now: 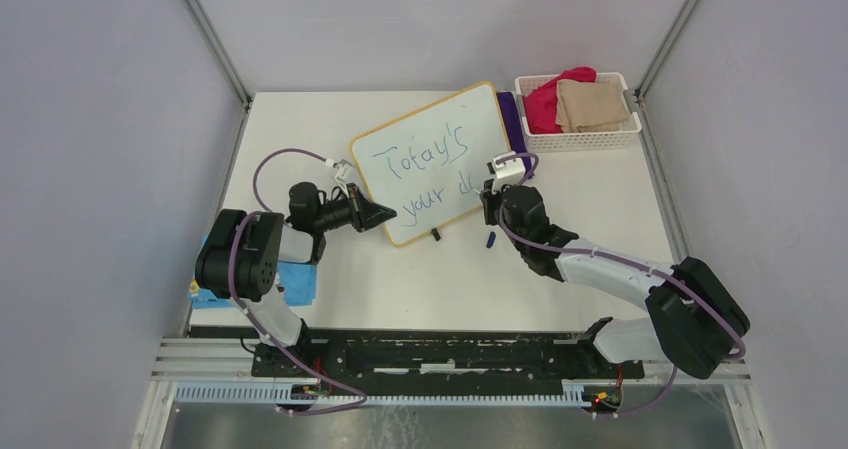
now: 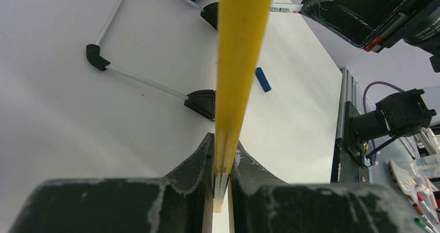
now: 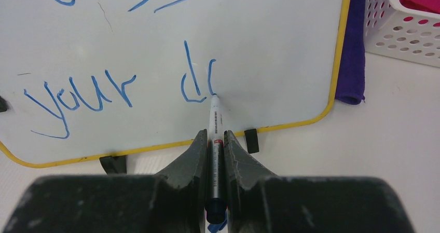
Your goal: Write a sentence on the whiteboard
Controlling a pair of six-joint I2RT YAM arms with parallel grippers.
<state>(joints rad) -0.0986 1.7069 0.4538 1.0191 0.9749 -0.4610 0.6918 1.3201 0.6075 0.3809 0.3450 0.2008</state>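
Room: pale grey wall panels close in the far side and both flanks of the whiteboard (image 1: 430, 159); thin metal posts run up the two far corners.
Surface: a matt white table (image 1: 420, 289) carries the whiteboard; a metal rail with both arm bases runs along the table edge nearest the camera, well short of the whiteboard.
Whiteboard: mid-table, turned at an angle, yellow-framed with rounded corners; small black feet (image 3: 251, 139) sit on its near long edge.
Sentence (image 1: 428, 154): blue handwriting on the whiteboard; "Totay's" on the upper line; "your d" and one further stroke on the lower line (image 3: 78, 100).
Left gripper (image 2: 222, 150): at the whiteboard's left corner; jaws clamped on the frame edge (image 2: 241, 62).
Right gripper (image 3: 215, 139): at the whiteboard's near right corner; jaws closed around a marker (image 3: 215, 121); the marker tip touches the whiteboard just right of the "d".
Cap (image 1: 491, 239): small and blue, lying on the table just off the whiteboard's near right corner; also seen past the frame in the left wrist view (image 2: 263, 79).
Purple cloth (image 3: 350, 62): tucked against the whiteboard's right short edge.
Basket (image 1: 578, 137): white and perforated, right of the whiteboard at the far table edge; it holds a pink cloth (image 1: 545, 104) and a tan cloth (image 1: 592, 104).
Blue pad (image 1: 297, 284): flat on the table, well left of the whiteboard, partly under the left arm.
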